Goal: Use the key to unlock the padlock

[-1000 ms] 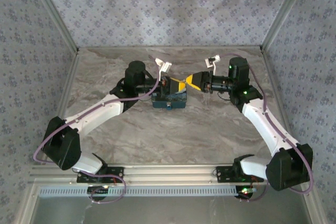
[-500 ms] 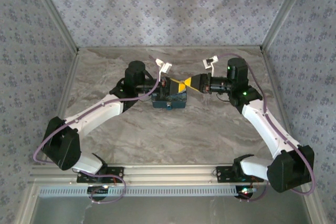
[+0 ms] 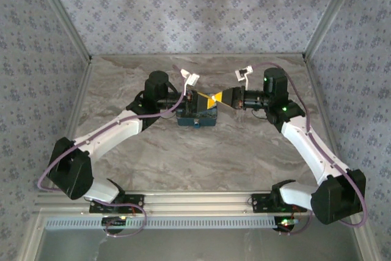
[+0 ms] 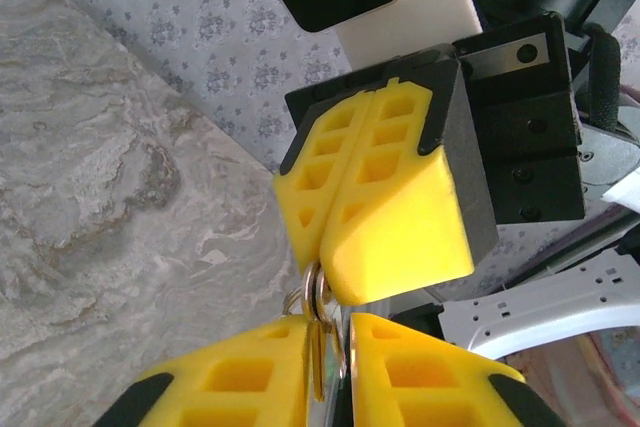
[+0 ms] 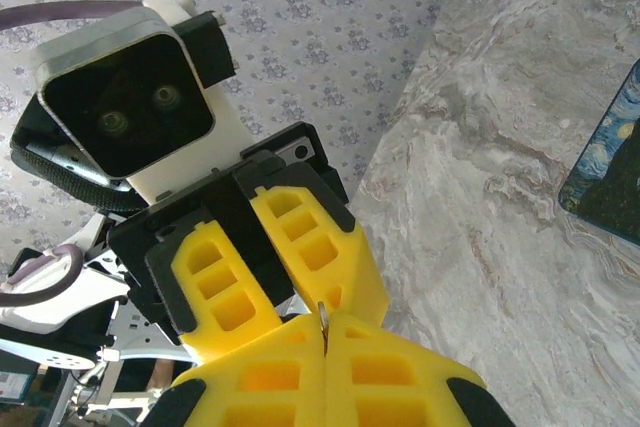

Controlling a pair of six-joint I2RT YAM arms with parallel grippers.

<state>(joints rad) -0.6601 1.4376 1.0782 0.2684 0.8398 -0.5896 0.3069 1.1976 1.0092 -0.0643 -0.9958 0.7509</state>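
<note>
Leftward the right gripper [image 5: 323,322] has been moved, clamped on the key [image 4: 316,357] being released by the left gripper [image 4: 328,323]; it could be dropped by uneven pulling.

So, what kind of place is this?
Probably a robot test cell, not a home: patterned walls on metal posts, a marble-look table, and arms bolted to a rail.
</note>
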